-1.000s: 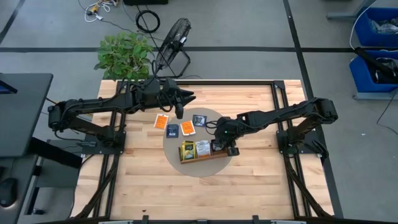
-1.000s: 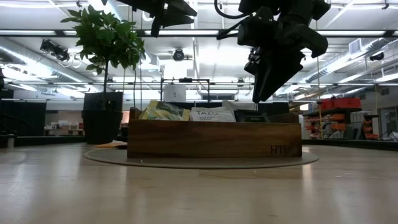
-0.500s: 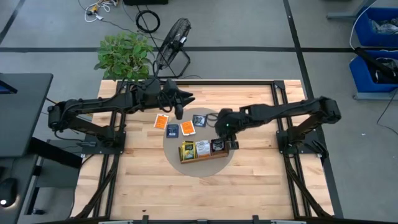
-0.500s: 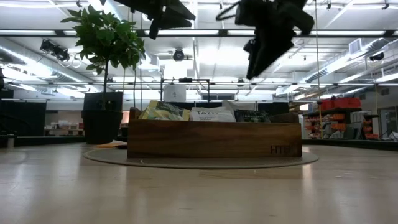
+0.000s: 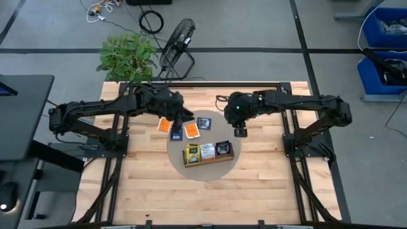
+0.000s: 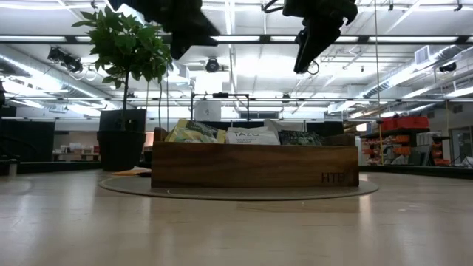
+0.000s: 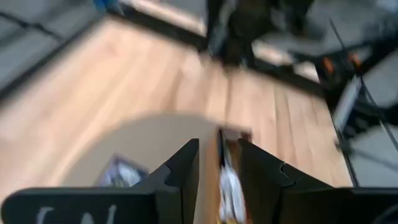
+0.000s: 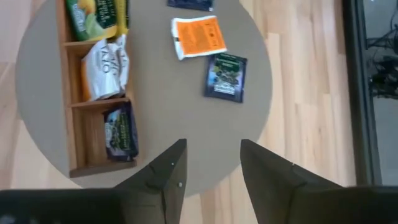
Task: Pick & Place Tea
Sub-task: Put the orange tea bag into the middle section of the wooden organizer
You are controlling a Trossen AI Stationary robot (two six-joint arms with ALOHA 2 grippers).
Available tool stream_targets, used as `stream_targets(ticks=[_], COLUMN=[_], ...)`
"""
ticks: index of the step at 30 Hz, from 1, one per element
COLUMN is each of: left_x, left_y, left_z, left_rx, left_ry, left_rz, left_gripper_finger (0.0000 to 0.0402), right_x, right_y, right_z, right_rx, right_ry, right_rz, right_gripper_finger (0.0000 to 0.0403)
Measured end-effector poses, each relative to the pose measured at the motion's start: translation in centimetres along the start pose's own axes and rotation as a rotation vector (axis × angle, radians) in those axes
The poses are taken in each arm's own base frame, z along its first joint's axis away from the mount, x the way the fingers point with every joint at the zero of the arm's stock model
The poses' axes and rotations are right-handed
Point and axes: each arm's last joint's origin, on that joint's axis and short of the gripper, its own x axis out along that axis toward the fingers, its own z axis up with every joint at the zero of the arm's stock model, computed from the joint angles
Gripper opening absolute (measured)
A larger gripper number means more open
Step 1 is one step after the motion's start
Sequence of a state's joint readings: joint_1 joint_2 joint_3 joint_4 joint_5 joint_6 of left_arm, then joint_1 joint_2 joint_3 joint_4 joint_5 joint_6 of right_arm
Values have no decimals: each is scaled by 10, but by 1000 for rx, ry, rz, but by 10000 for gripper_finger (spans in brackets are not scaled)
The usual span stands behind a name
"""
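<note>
The brown wooden tray (image 5: 208,159) stands on a round grey mat (image 5: 191,166). Its three compartments hold a green-yellow tea packet (image 8: 99,15), a white one (image 8: 106,62) and a dark one (image 8: 121,130). Loose tea packets lie flat on the mat beyond the tray: an orange one (image 5: 165,124) (image 5: 175,133), a dark blue one (image 5: 191,131) and a dark one (image 5: 204,123); another orange one lies on the wood just off the mat's far left rim. My left gripper (image 5: 186,116) hangs open above the loose packets, tipped downward. My right gripper (image 5: 240,131) hangs open high over the mat's far right rim, with nothing between its fingers (image 8: 171,171).
A potted plant (image 5: 127,56) and a black fan (image 5: 177,38) stand on the floor past the table's far edge. Bare wooden tabletop (image 5: 210,197) lies on the near side of the mat and to its left and right.
My right gripper has risen from the tray's right compartment and gone toward the table's far edge; the dark packet stays in that compartment. My left gripper has tipped downward toward the loose packets, its place hardly changed.
</note>
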State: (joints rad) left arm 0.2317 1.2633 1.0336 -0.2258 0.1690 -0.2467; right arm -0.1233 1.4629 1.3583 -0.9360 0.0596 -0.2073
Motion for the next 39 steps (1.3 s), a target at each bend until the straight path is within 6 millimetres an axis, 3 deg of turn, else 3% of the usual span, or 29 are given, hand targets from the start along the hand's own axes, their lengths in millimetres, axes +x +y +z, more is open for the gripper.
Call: stream_targets(ticks=[6, 10, 15, 21, 26, 33, 39], left_x=[-6, -6, 17, 51, 59, 47, 43], left_y=[5, 9, 16, 44, 71, 102, 114], left_z=[-29, -48, -71, -102, -108, -100, -98], left_rx=[22, 158, 345, 472, 459, 443, 563], left_ry=[310, 509, 725, 985, 1025, 1004, 995], left_rz=[27, 22, -38, 88, 41, 68, 4], left_gripper_finger=[112, 112, 113, 113, 113, 117, 178], right_x=[-1, -1, -1, -1, -1, -1, -1], right_y=[-17, -21, -22, -22, -22, -21, -21], right_z=[-4, -4, -1, -1, -2, -2, -1], right_rx=[52, 50, 47, 58, 63, 63, 63], right_ry=[-1, -21, -53, -55, -47, -51, -54], right_rz=[35, 51, 67, 76, 79, 104, 103], right_gripper_finger=[157, 157, 157, 157, 157, 157, 157])
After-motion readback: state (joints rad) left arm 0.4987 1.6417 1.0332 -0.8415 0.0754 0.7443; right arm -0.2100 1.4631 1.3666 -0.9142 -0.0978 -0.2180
